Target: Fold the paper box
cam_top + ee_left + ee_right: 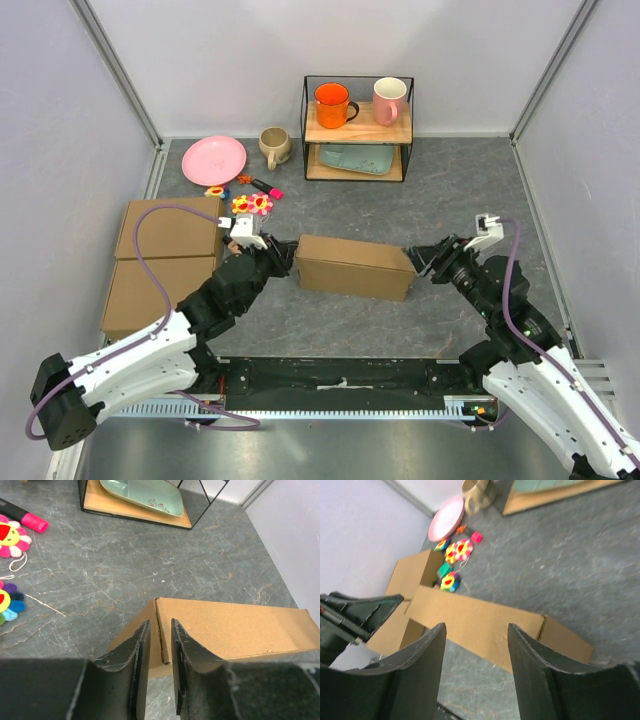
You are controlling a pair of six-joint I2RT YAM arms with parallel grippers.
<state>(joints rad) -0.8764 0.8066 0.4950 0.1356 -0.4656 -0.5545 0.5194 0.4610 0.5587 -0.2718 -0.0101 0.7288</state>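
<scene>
The plain brown cardboard paper box (355, 267) lies on the grey marbled table (450, 190), near its middle, standing as a long low block with its top closed. At each short end a panel drops straight down toward the table.

The left pincer (283, 255) is at the box's left end. In the left wrist view its two black fingers (137, 655) stand close together over that end, one on either side of the fold line between the top and the end panel. Only a narrow gap is left between them, and I cannot tell whether they pinch the cardboard.

The right pincer (420, 262) is at the box's right end. Its fingers (427, 655) are spread wide, and the box shows in the gap beyond them.

Behind the box stands a black wire rack with wooden shelves (357, 128). It carries an orange mug (332, 104) and a pink mug (389, 100) above and a pale green tray (358, 158) below.

To the box's left lie two flat ready-made brown boxes (165, 265), set edge to edge. Behind and left of the box are bright flower-shaped toys (252, 204), a round pink plate (213, 159) and a beige mug (274, 146).
</scene>
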